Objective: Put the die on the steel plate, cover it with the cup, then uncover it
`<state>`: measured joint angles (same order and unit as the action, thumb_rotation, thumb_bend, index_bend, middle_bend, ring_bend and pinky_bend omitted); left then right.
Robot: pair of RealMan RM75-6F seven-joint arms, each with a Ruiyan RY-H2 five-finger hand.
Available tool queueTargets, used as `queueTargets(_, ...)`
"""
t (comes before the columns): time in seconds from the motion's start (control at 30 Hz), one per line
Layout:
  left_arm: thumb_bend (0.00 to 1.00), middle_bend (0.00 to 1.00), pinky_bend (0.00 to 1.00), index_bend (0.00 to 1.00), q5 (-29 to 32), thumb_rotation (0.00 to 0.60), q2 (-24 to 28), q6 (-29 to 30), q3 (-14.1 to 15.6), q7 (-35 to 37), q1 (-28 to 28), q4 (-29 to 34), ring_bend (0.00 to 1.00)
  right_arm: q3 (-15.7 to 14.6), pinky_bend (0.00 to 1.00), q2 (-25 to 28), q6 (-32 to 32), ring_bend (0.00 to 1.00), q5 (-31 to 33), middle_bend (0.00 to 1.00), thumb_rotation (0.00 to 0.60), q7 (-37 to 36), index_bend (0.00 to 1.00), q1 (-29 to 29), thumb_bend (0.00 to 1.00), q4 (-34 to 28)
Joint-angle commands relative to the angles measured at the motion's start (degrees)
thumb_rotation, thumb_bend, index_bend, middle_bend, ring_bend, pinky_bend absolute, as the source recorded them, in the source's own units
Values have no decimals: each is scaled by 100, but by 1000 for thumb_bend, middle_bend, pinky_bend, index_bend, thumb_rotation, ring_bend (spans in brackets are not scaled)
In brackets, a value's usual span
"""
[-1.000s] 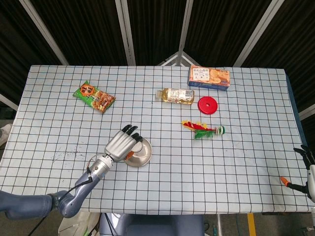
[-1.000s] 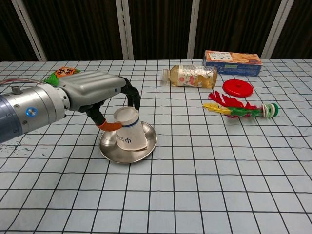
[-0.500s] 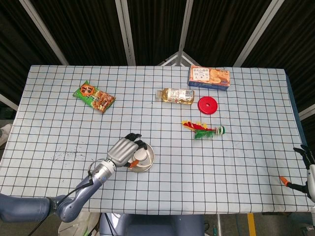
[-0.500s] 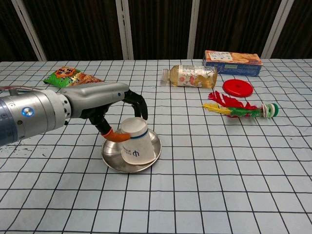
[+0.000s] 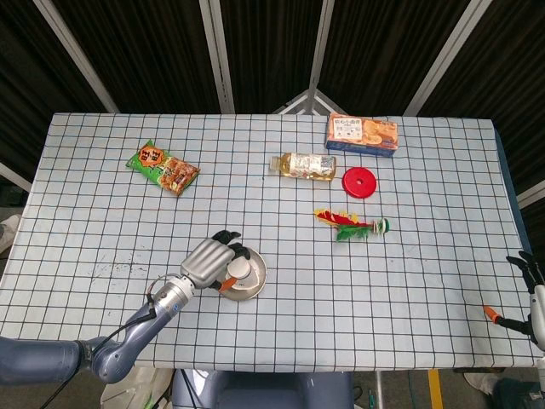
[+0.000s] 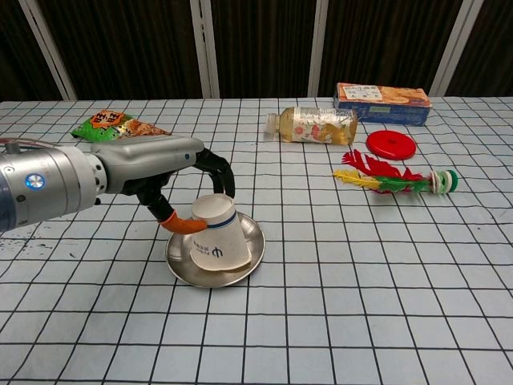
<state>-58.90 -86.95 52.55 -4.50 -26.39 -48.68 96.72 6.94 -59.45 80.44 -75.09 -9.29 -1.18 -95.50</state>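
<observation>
A: So the left hand point(image 6: 172, 180) is gripping the cup point(image 6: 216, 241), mouth-down and tilted on the plate point(image 6: 255, 237). The die must be underneath; I can't see it.

B: Yeah. My guess is a sideways drag could slide the plate or knock the die off. Right hand?

A: The right hand point(image 5: 530, 274) is barely in frame at the table edge, can't tell how it's set.
</observation>
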Motion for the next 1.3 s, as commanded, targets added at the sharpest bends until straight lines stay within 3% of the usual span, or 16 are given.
queueTargets(0.03, 580, 416, 134, 435, -328, 600, -109, 233, 100, -197, 15, -193, 117, -3, 28, -1, -1, 142, -8, 135, 600, 0, 207, -2, 96, -3)
queueTargets(0.7, 580, 416, 134, 436, -1307, 600, -449, 857, 197, -700, 46, -799, 117, -3, 29, 20, -2, 142, 3, 135, 600, -46, 207, 11, 96, -15)
queueTargets(1.17, 580, 416, 135, 436, -940, 600, -366, 275, 175, 227, 157, -386, 117, 3, 28, 29, -15, 142, 21, 135, 600, -39, 207, 6, 96, -41)
queueTargets(1.3, 580, 416, 134, 436, -802, 600, -247, -40, 125, 783, 176, -168, 117, -2, 28, 28, -2, 142, 3, 135, 600, -32, 207, 9, 96, -52)
